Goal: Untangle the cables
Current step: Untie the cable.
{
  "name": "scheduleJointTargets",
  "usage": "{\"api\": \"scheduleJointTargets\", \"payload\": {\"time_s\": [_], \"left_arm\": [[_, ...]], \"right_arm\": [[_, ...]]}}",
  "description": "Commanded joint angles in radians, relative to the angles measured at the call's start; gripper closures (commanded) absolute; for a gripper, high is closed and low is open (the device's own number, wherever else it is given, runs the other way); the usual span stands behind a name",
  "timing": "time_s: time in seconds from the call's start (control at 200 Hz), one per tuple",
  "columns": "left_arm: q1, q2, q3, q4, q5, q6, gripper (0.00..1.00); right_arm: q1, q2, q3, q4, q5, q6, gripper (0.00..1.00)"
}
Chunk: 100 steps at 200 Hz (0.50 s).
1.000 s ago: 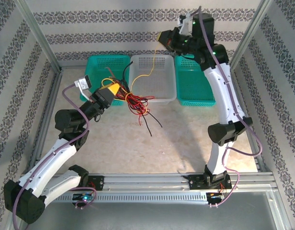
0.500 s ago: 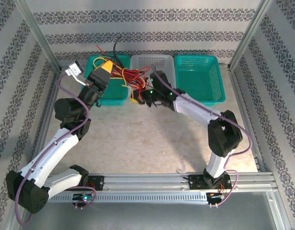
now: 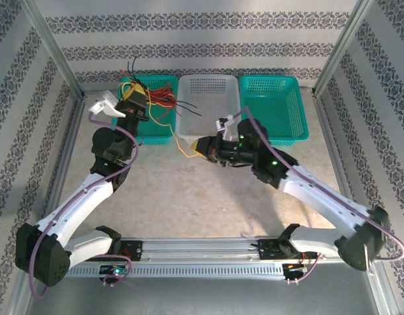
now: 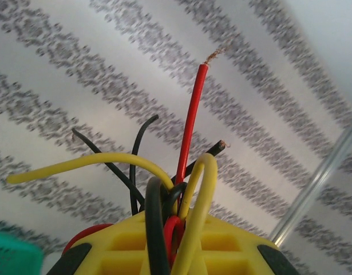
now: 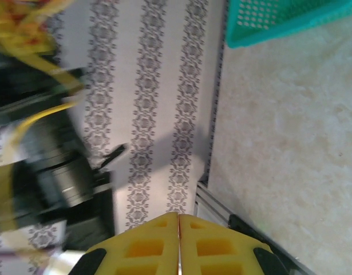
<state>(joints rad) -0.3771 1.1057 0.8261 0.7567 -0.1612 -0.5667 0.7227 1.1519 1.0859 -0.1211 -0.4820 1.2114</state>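
Note:
My left gripper [image 3: 137, 93] is raised above the left teal basket [image 3: 159, 139], shut on a bundle of red, black and yellow cables [image 3: 159, 97]. In the left wrist view the wires sprout from between the yellow fingers [image 4: 176, 220], with a red end [image 4: 190, 120] pointing up. One yellow cable [image 3: 167, 126] runs down from the bundle to the tip of my right gripper [image 3: 196, 149], which is held well above the table in front of the white basket [image 3: 208, 80]. The right jaws [image 5: 178, 216] are pressed together, and the blurred yellow cable [image 5: 44, 112] shows at the left.
A second teal basket [image 3: 274, 80] stands at the back right, the left one's corner showing in the right wrist view [image 5: 279, 17]. Metal frame posts [image 3: 54, 59] and patterned walls enclose the table. The aluminium rail [image 3: 202, 249] runs along the near edge.
The right arm came down from high at the back to lower in front of the white basket and then drew right. The left gripper carried the bundle back over the left teal basket.

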Motion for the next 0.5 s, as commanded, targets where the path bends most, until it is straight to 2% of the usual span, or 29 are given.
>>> {"api": "scheduleJointTargets", "payload": {"time_s": [0.0, 0.09, 0.24, 0.33, 0.42, 0.495], "left_arm": [[0.013, -0.011, -0.023, -0.011, 0.009, 0.044, 1.00], [0.017, -0.028, -0.048, -0.026, 0.064, 0.031, 1.00], [0.049, -0.071, -0.079, -0.067, 0.297, -0.042, 1.00], [0.058, -0.124, -0.124, -0.083, 0.372, -0.099, 1.00], [0.088, -0.155, -0.163, -0.071, 0.489, -0.184, 1.00], [0.117, -0.173, -0.202, 0.011, 0.595, -0.289, 1.00]], "right_arm": [[-0.049, -0.081, 0.123, -0.133, 0.032, -0.089, 1.00], [-0.143, -0.104, 0.240, -0.216, 0.013, -0.125, 1.00], [-0.353, -0.047, 0.516, -0.376, -0.061, -0.211, 1.00], [-0.478, 0.020, 0.681, -0.466, -0.085, -0.253, 1.00], [-0.587, 0.091, 0.804, -0.523, -0.085, -0.257, 1.00], [-0.651, 0.148, 0.885, -0.545, -0.062, -0.256, 1.00]]}}
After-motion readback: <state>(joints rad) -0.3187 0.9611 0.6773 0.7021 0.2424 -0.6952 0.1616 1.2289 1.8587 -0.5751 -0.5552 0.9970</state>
